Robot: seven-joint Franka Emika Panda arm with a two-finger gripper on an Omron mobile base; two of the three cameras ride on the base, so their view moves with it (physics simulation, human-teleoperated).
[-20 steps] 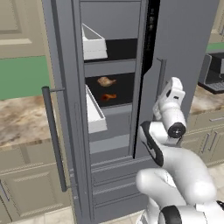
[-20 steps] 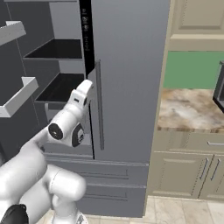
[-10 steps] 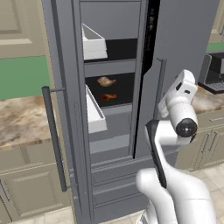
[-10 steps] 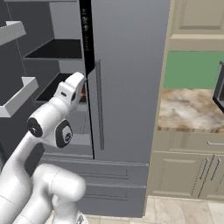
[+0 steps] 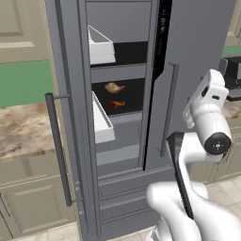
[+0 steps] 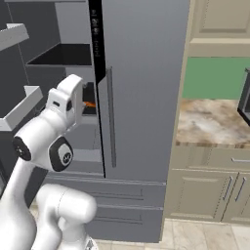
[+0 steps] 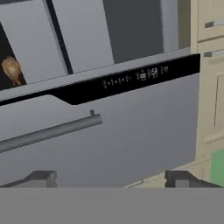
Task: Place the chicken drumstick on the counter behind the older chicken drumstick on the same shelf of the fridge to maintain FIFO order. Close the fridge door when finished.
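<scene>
**Both drumsticks sitting on the shelf, fridge door standing open**

In the left base view, the fridge (image 5: pixel 197 70) is showing its left compartment, with the fridge door (image 5: pixel 70 117) swung out toward the camera and its white bins (image 5: pixel 101 47) lining the inner face. The chicken drumstick (image 5: pixel 113 87), golden-brown, is lying toward the back of the shelf (image 5: pixel 123 114). The older chicken drumstick (image 5: pixel 117 104), thin and orange-red, is lying just in front of it. The two are resting apart, neither touching the other. The counter (image 5: pixel 23 132) is running off to the left behind the door. The arm is rising at the lower right, in front of the closed right door.

In the right base view, the arm is reaching up at the left, and part of the older chicken drumstick (image 6: pixel 89 104) is peeking past the hand at the edge of the closed door.

In the hand view, rolled sideways, the gripper (image 7: pixel 111 178) is standing with its fingers spread wide and empty, facing the closed door's bar handle (image 7: pixel 48 132). The chicken drumstick (image 7: pixel 12 70) is showing at the far left.
</scene>
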